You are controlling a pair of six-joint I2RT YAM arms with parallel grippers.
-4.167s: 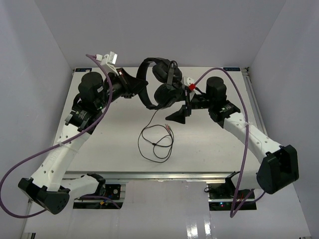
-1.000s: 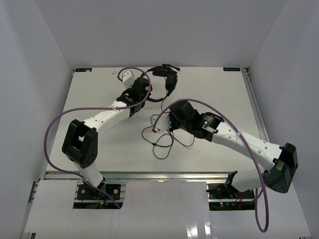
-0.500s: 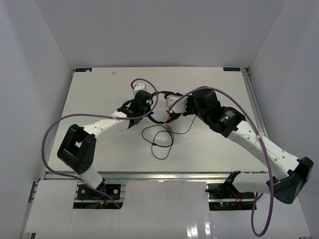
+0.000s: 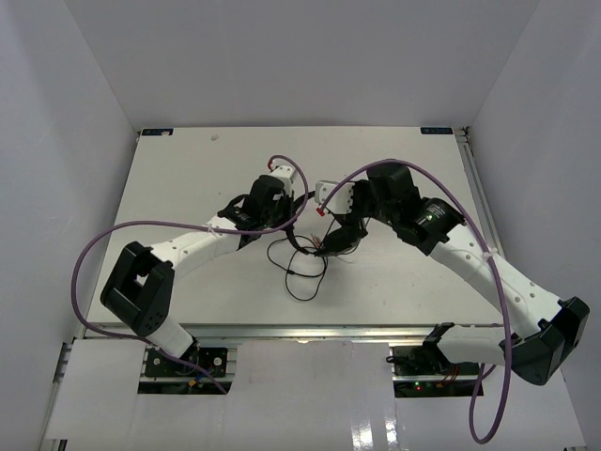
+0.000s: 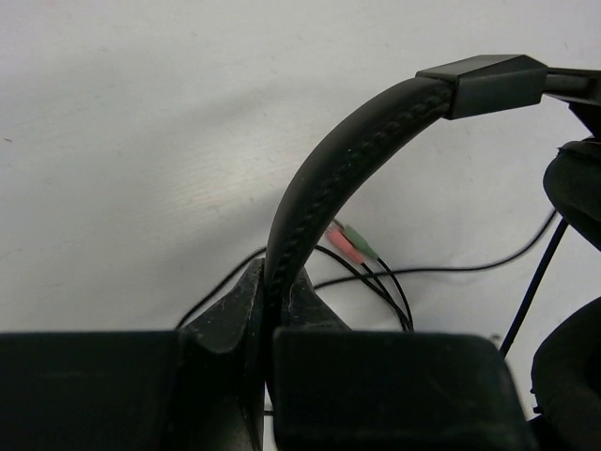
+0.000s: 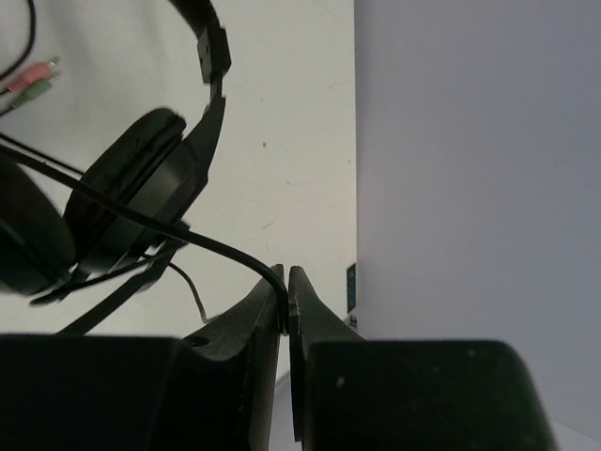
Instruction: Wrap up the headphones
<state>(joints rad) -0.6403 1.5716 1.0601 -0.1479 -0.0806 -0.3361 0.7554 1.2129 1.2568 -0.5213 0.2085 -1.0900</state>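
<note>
The black headphones hang between my two grippers over the middle of the table. My left gripper (image 5: 272, 282) is shut on the padded headband (image 5: 329, 174). An earcup (image 5: 575, 183) shows at the right of that view. My right gripper (image 6: 285, 287) is shut on the thin black cord (image 6: 141, 218), which runs back over the earcups (image 6: 141, 183). The cord's pink and green plugs (image 5: 349, 242) lie on the table below. In the top view the grippers (image 4: 293, 228) (image 4: 336, 246) nearly meet, and the loose cord (image 4: 302, 279) loops on the table in front of them.
Purple robot cables arc over both arms (image 4: 103, 244) (image 4: 470, 211). White walls enclose the table (image 4: 188, 178) on three sides; the right wall (image 6: 470, 169) shows close in the right wrist view. The arm bases sit at the near edge.
The left arm has lowered the headphones toward the table. The right gripper shut on the cord, swung back and right, and now sits beside the headphones.
</note>
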